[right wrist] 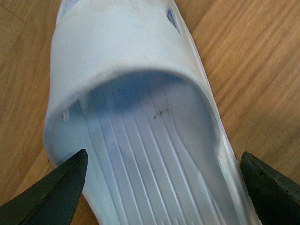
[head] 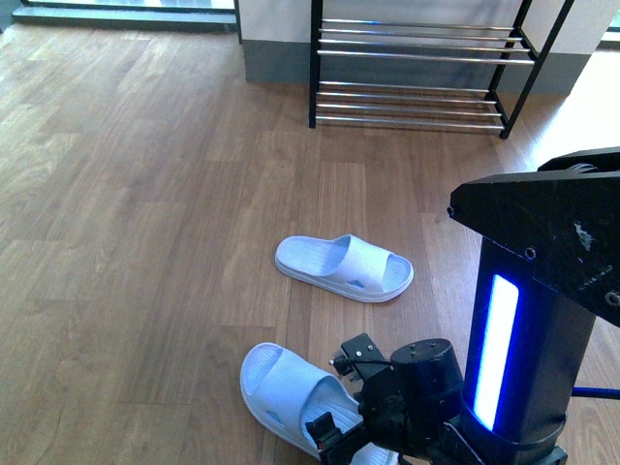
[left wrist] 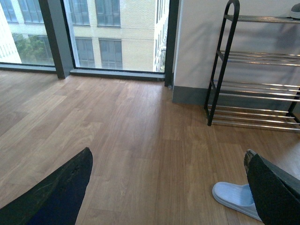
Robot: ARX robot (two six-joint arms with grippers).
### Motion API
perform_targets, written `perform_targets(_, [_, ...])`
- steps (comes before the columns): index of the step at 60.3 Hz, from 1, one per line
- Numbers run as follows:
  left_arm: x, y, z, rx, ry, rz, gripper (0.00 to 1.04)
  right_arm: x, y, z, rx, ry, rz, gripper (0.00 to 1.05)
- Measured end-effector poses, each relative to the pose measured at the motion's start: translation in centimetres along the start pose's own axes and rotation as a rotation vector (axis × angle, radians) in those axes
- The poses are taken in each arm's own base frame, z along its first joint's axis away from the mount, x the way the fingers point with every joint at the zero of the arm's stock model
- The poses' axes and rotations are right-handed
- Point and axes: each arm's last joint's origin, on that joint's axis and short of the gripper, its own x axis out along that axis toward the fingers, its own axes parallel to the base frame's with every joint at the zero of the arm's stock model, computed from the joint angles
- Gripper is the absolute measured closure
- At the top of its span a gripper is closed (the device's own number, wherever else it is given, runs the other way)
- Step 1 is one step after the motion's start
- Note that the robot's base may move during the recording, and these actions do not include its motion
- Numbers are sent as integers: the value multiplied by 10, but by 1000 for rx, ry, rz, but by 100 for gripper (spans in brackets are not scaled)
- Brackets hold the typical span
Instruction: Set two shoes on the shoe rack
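Pale blue near slide (head: 286,387) lies on the wood floor (head: 145,242), closest to the robot. Right gripper (head: 339,434) is at its heel end. The right wrist view shows what the front view hides: fingers (right wrist: 51,197) spread apart, one on either side of the footbed. Far slide (head: 344,267) lies mid-floor, apart from the first. Left gripper (left wrist: 168,154), seen only in its wrist view, is spread apart over bare floor. Rack (head: 417,73) stands at the floor's far edge against the wall, with neither slide on it.
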Motion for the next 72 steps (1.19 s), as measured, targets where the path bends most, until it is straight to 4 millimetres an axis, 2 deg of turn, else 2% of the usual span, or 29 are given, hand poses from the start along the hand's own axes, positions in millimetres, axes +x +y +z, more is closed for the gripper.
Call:
perform_targets(12, [0, 0, 0, 0, 0, 0, 9, 17, 0, 22, 16, -65, -51, 9])
perform_targets(24, [0, 0, 0, 0, 0, 0, 9, 24, 0, 31, 37, -83, -48, 11])
perform_targets(47, [0, 0, 0, 0, 0, 0, 9, 27, 0, 34, 46, -87, -33, 70])
perform_targets(51, [0, 0, 0, 0, 0, 0, 9, 26, -2, 34, 60, -91, -40, 86])
perform_targets(57, [0, 0, 0, 0, 0, 0, 9, 22, -5, 32, 74, -97, -64, 101])
perform_targets(65, [0, 0, 0, 0, 0, 0, 9, 8, -10, 31, 110, -109, -144, 103])
perform_targets(69, [0, 0, 0, 0, 0, 0, 9, -10, -17, 36, 136, -134, -211, 103])
perform_targets(72, [0, 0, 0, 0, 0, 0, 9, -33, -24, 44, 161, -162, -293, 103])
